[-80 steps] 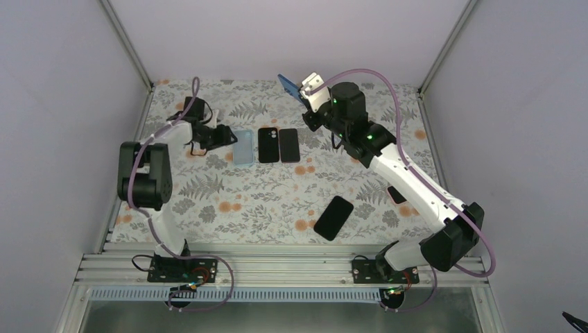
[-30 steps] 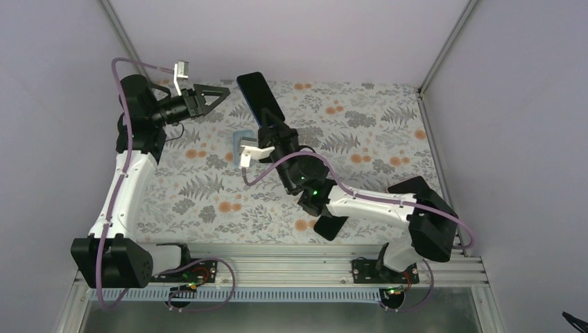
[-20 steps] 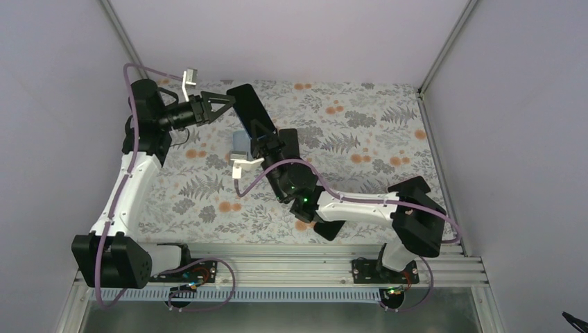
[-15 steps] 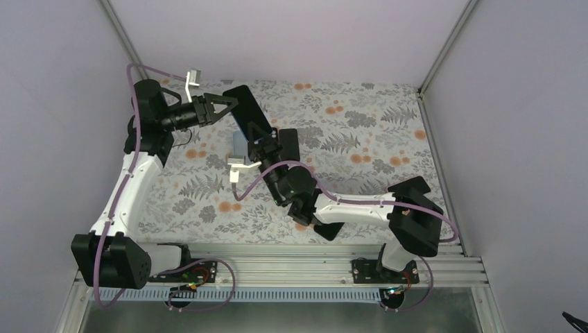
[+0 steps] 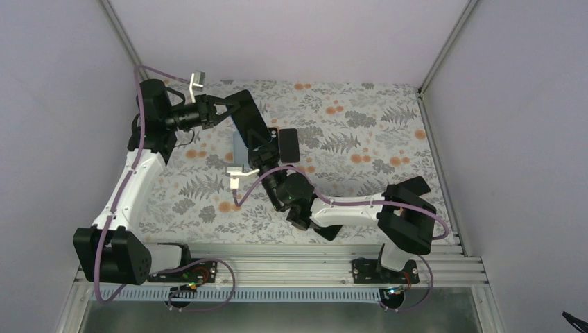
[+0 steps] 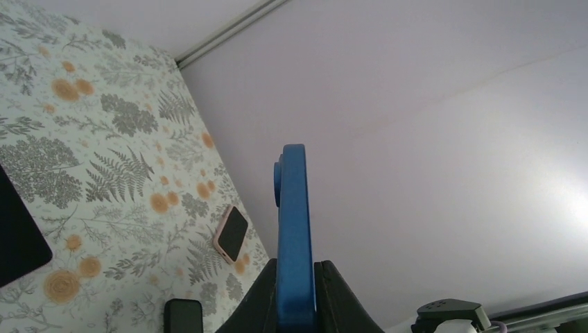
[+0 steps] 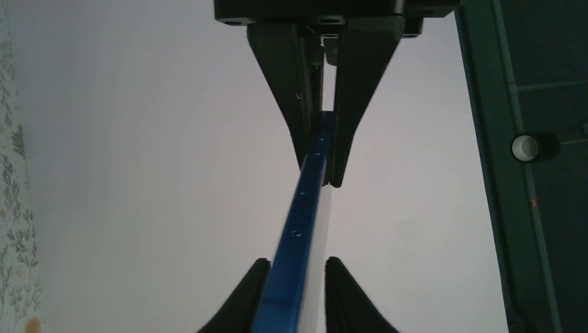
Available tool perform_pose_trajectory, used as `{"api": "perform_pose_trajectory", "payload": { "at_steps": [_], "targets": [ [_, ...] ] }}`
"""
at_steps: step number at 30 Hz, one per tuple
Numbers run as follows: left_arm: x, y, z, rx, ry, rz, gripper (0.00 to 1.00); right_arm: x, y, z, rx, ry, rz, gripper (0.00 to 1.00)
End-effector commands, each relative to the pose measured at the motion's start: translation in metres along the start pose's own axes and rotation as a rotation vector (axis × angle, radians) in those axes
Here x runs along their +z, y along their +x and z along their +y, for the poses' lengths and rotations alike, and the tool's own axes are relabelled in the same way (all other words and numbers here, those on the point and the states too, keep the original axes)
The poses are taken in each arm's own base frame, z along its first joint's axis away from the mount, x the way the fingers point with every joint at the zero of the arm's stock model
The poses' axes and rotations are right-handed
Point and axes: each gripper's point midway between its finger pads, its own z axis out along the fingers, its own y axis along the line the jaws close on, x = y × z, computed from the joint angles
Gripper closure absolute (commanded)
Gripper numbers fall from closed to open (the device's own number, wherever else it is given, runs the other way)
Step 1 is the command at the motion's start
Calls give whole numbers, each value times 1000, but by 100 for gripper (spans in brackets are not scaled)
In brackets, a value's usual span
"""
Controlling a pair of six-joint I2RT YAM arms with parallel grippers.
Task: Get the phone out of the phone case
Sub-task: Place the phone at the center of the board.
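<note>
Nearest me, my right gripper (image 7: 296,262) is at the lower end of the phone, up off the surface (image 5: 360,125). Its fingers flank the blue edge, but a pale sliver shows beside one finger, so I cannot tell whether it is pressing or easing off. The phone (image 5: 248,119) is out of the case, dark face up, tilted in mid-air between the two arms. Farther out is what has just changed: my left gripper (image 6: 296,277), spread wide and standing just off the top end a second ago, is now pinched onto that end (the blue rim is sandwiched between its fingers). That end is now gripped, so the phone may be in the middle of being passed from my right gripper to my left. Beyond, a spare black phone (image 5: 288,142) lies flat on the surface.
</note>
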Motion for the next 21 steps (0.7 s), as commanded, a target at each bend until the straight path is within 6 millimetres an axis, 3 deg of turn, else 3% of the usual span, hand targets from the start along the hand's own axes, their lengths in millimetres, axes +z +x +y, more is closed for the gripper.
{"api": "perform_pose_trajectory", "payload": {
  "at_steps": [1,6,12,15,17,21],
  "targets": [
    [0,-7,7,41,-14,-25,98,-5,7,-42,88,140,19,78],
    [-4,-16,2,73,-13,-43,98,-8,11,-33,116,85,23,47],
    [-11,-26,-1,141,-30,-66,98,-13,10,-3,239,-147,7,11],
    [-13,-30,1,176,-43,-74,98,-20,4,16,331,-350,-9,1],
    [-15,-33,4,195,-56,-83,98,-25,-2,20,415,-474,-27,1],
    [-17,-33,3,252,-47,-76,98,-26,0,13,591,-621,-44,1]
  ]
}}
